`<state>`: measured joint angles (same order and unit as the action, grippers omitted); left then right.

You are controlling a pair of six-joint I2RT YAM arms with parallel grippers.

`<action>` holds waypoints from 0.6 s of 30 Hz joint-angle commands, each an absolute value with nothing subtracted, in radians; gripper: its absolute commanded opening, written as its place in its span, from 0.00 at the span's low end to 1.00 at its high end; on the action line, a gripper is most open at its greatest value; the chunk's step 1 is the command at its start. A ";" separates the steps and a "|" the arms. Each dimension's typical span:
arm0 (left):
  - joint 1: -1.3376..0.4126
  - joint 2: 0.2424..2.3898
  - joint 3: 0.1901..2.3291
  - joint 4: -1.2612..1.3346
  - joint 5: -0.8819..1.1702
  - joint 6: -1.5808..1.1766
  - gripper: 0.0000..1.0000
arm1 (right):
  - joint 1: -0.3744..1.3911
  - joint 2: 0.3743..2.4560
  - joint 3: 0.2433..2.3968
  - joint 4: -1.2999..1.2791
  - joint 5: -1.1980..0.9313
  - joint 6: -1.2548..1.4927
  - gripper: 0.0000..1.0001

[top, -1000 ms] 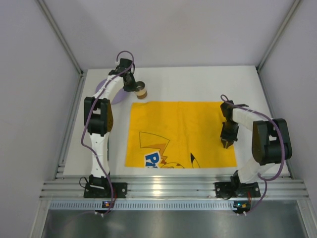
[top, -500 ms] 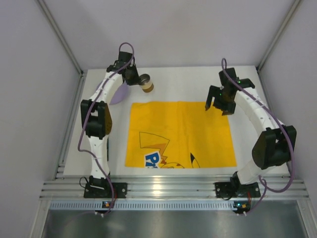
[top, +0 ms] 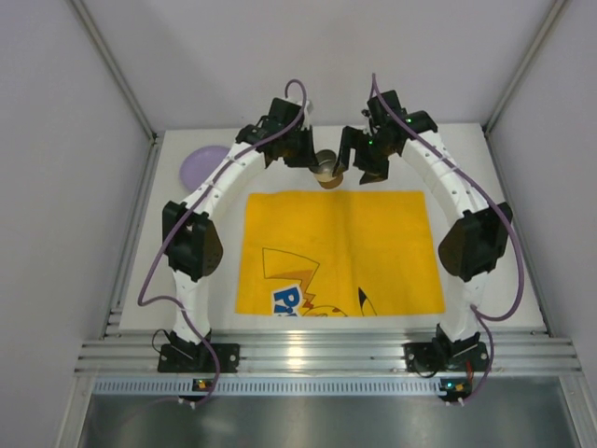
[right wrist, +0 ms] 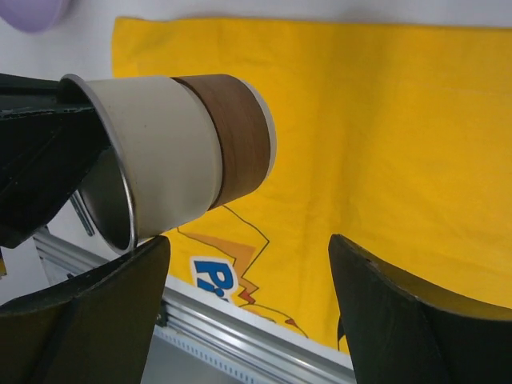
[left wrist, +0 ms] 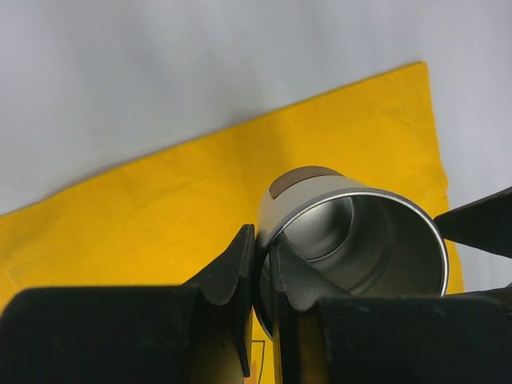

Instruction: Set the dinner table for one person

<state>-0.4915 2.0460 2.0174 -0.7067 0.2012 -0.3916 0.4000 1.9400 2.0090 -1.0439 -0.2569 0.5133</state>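
A steel cup [top: 326,169] with a brown band at its base hangs tilted over the back edge of the yellow cartoon-print cloth [top: 340,252]. My left gripper [top: 312,159] is shut on the cup's rim [left wrist: 276,220], one finger inside and one outside. My right gripper [top: 354,161] stands open just to the right of the cup, without touching it. In the right wrist view the cup [right wrist: 176,160] lies above and left of the wide gap of that gripper [right wrist: 248,244]. The cloth lies on the white dinner table [top: 466,159].
A lilac plate [top: 205,166] sits at the table's back left corner. Grey walls close in the back and both sides. An aluminium rail [top: 317,355] runs along the near edge by the arm bases.
My left arm carried the cup from the back left to the back middle. My right arm swung from the cloth's right side up to meet it and opened its jaws.
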 commanded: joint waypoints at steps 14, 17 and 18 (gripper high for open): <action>-0.600 2.014 2.007 -0.824 0.156 -0.322 0.00 | 0.440 1.824 1.887 -0.914 -0.298 0.623 0.79; -0.600 2.013 1.996 -0.825 0.149 -0.316 0.00 | 0.442 1.804 1.888 -0.904 -0.302 0.647 0.79; -0.600 2.014 1.997 -0.828 0.135 -0.314 0.00 | 0.442 1.787 1.887 -0.896 -0.305 0.658 0.79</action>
<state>-0.5571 2.0445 2.0048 -0.8043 0.0887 -0.3367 0.4107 1.8771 1.8717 -1.0565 -0.2642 0.5934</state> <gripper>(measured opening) 0.138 0.794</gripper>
